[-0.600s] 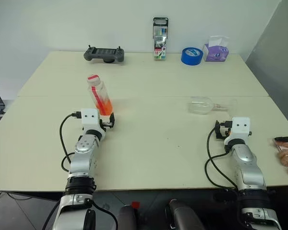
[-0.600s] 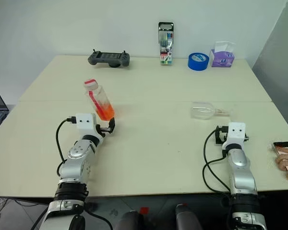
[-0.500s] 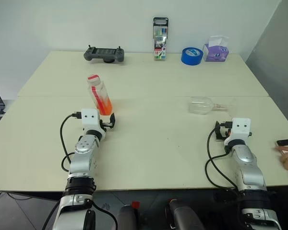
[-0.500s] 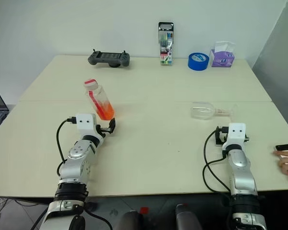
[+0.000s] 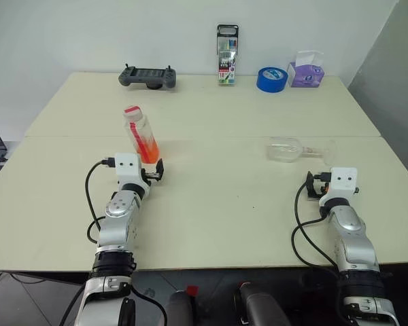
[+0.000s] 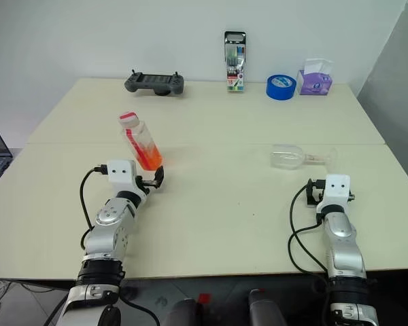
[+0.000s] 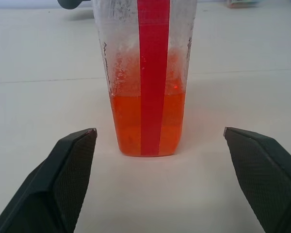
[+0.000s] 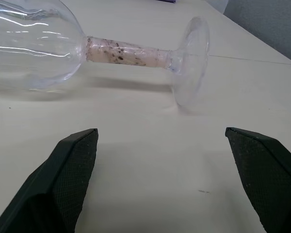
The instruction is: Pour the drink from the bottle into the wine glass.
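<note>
The bottle (image 7: 148,77) stood upright on the table (image 5: 224,204) just ahead of the left gripper (image 7: 160,141), whose fingers (image 7: 63,179) were spread wide with nothing between them, the drink (image 7: 128,124) filling its lower part. The wine glass (image 8: 87,48) lay on its side just ahead of the right gripper (image 8: 160,138), equally spread and empty, its foot toward the table's right edge. A game controller (image 5: 147,76), marker pack (image 5: 226,54), blue tape roll (image 5: 271,79) and tissue pack (image 5: 307,69) lined the far edge, leaving the middle open.
</note>
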`<action>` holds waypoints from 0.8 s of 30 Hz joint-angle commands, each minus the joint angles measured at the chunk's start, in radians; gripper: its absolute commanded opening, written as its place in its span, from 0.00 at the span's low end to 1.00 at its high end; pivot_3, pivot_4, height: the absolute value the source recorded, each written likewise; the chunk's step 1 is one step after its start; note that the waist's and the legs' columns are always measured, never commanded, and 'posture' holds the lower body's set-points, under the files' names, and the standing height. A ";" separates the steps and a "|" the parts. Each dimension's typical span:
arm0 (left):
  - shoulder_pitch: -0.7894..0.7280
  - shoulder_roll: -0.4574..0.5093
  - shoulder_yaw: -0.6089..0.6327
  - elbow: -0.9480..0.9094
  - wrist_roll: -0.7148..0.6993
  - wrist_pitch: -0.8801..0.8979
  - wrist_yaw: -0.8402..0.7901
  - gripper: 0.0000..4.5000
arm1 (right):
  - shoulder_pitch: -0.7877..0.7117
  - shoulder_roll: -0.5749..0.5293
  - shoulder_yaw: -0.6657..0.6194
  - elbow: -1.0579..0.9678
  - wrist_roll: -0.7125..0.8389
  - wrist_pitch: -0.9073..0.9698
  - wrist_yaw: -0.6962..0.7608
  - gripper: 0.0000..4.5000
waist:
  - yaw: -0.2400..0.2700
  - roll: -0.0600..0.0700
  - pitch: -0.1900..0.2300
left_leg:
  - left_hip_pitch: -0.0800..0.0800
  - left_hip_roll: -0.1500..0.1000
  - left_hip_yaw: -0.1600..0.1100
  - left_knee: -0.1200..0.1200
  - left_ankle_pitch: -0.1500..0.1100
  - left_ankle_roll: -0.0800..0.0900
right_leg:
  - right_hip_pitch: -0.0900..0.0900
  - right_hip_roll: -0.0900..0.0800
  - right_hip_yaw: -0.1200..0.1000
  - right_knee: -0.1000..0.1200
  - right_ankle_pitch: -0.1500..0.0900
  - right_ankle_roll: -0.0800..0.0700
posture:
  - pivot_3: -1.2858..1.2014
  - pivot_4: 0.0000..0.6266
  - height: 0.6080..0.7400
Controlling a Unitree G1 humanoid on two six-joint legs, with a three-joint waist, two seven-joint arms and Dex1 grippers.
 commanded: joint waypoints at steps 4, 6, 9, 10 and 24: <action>0.004 -0.003 0.008 -0.055 -0.010 -0.003 0.001 1.00 | 0.000 -0.021 -0.022 -0.047 0.001 -0.008 0.007 1.00 | 0.000 0.000 0.000 | 0.000 0.000 0.000 0.000 0.000 0.000 | 0.000 0.000 0.000 0.000 0.000 0.000 | 0.52 0.24 1.00; 0.003 -0.003 0.008 -0.056 -0.010 -0.002 0.002 1.00 | 0.002 -0.022 -0.023 -0.049 0.001 -0.006 0.007 1.00 | 0.000 0.000 0.000 | 0.000 0.000 0.000 0.000 0.000 0.000 | 0.000 0.000 0.000 0.000 0.000 0.000 | 0.52 0.24 1.00; 0.003 -0.002 0.010 -0.059 -0.011 0.001 0.003 1.00 | 0.006 -0.021 -0.022 -0.053 0.002 -0.004 0.005 1.00 | 0.000 0.000 0.000 | 0.000 0.000 0.000 0.000 0.000 0.000 | 0.000 0.000 0.000 0.000 0.000 0.000 | 0.52 0.24 1.00; 0.003 -0.002 0.010 -0.060 -0.012 0.001 0.003 1.00 | 0.007 -0.021 -0.022 -0.055 0.002 -0.004 0.005 1.00 | 0.000 0.000 0.000 | 0.000 0.000 0.000 0.000 0.000 0.000 | 0.000 0.000 0.000 0.000 0.000 0.000 | 0.52 0.24 1.00; -0.012 0.009 0.020 -0.073 -0.015 0.013 0.009 1.00 | 0.017 -0.076 -0.074 -0.301 0.304 0.116 0.271 1.00 | -0.001 0.000 0.000 | 0.000 0.000 0.000 0.000 0.000 0.000 | 0.000 0.000 0.000 0.000 0.000 0.000 | 0.52 0.24 1.00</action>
